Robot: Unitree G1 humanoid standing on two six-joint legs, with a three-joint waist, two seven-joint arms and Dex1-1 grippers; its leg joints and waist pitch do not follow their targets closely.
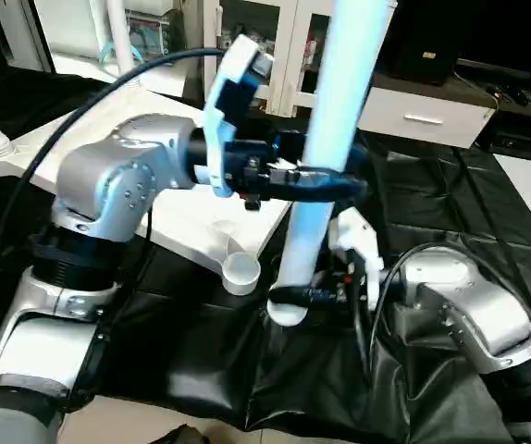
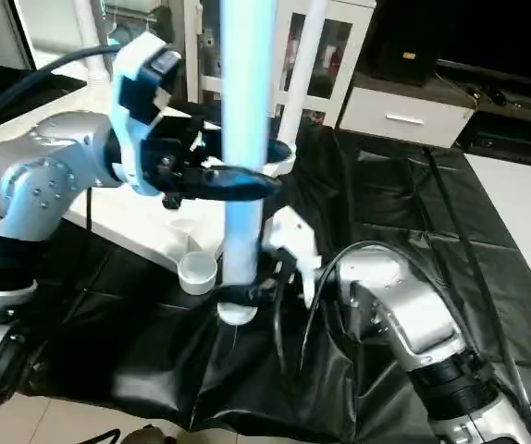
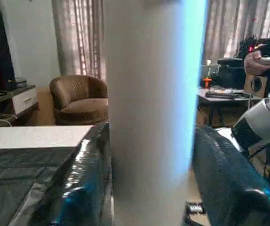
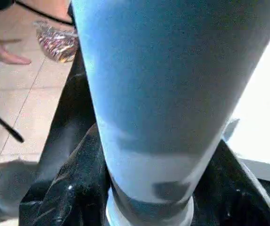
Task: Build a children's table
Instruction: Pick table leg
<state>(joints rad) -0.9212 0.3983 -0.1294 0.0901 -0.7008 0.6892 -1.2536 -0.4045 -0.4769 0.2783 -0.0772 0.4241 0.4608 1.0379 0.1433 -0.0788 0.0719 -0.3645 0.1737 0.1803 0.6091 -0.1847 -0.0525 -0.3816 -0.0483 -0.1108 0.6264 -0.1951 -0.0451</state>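
Indoor light was even and fairly bright. The long white tapered plastic leg (image 1: 326, 139) took a pale blue cast and stood blurred in both wrist views, being too close for focus. Glare streaked the crinkled glossy black table cover (image 2: 404, 194). The brown armchair (image 3: 78, 99) behind stayed reasonably sharp, beside bright curtains.

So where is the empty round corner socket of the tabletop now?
In the left eye view the open corner socket sits at the near corner of the white tabletop, just left of the foot of the upright leg, over the black cloth.
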